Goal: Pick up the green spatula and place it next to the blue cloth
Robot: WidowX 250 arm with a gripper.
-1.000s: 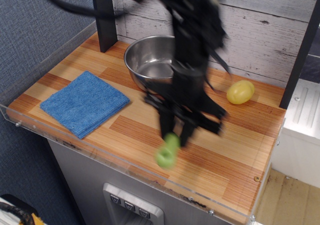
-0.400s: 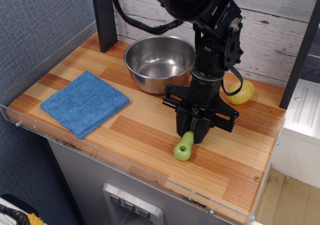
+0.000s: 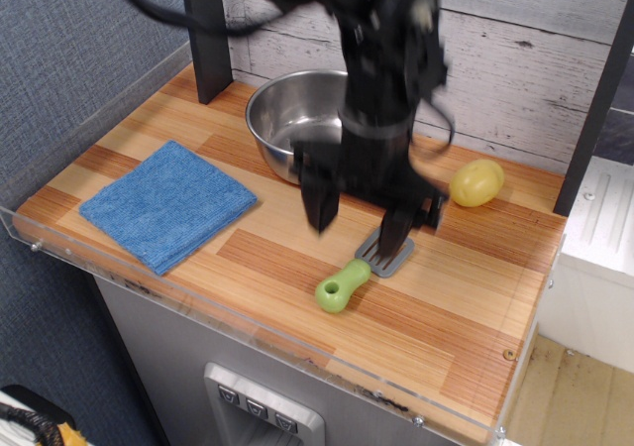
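Lying flat on the wooden counter [image 3: 466, 317], the green spatula [image 3: 355, 274] rests with its lime handle toward the front edge and its grey slotted blade toward the back. It is well apart from the blue cloth [image 3: 166, 203], which sits folded square at the left end of the counter.

Gripper [image 3: 359, 213]: blurred, above the counter, fingers spread wide and holding nothing. One finger [image 3: 321, 200] hangs to the left of the spatula; the other comes down at the grey blade, and whether it touches cannot be told.

Steel bowl [image 3: 282, 119]: stands at the back of the counter, behind the gripper and partly hidden by the arm. The visible part of its interior shows only bare metal.

Yellow-green lump [image 3: 476, 181]: lies on the counter to the right of the arm, near the back wall, apart from the bowl and the spatula.

A clear plastic rim [image 3: 149, 285] runs along the counter's front and left edges.
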